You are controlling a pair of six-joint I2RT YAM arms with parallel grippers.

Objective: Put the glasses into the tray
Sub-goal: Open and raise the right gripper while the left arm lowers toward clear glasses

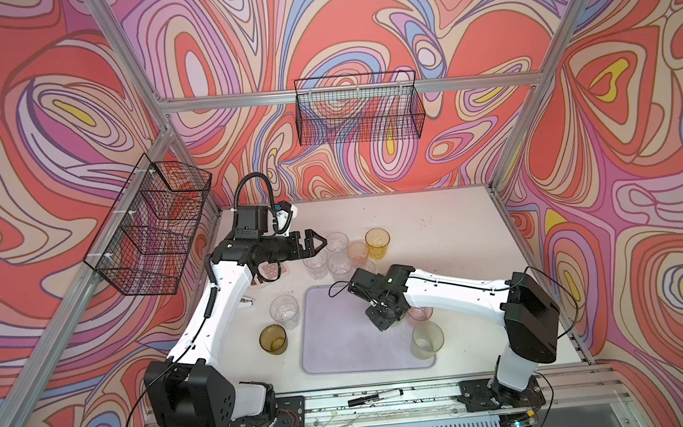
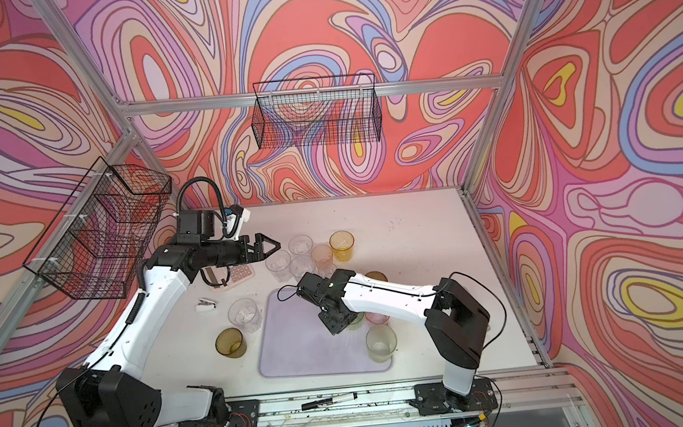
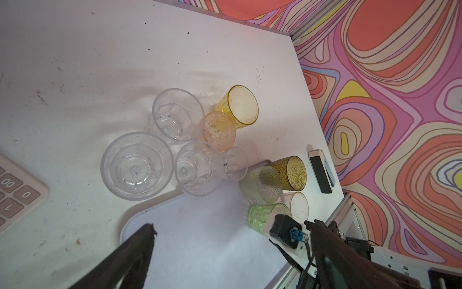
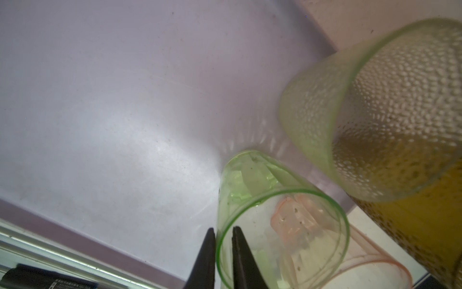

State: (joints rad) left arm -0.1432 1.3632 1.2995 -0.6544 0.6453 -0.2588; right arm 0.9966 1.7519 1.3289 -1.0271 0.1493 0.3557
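The right end effector [image 4: 222, 231] stood narrow, straddling the rim of the light green faceted glass [image 4: 240, 180], which sat upright in the lavender tray [image 1: 341, 339] near its right edge. Whether it pinched, I couldn't tell. The left end effector [image 1: 319, 241] hung wide open by the clear glasses [image 1: 336, 242] farther back on the table [image 1: 436, 223].

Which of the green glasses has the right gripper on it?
The bright green faceted glass, upright on the tray: the right gripper straddles its rim. The paler dimpled glass stands beside, untouched.
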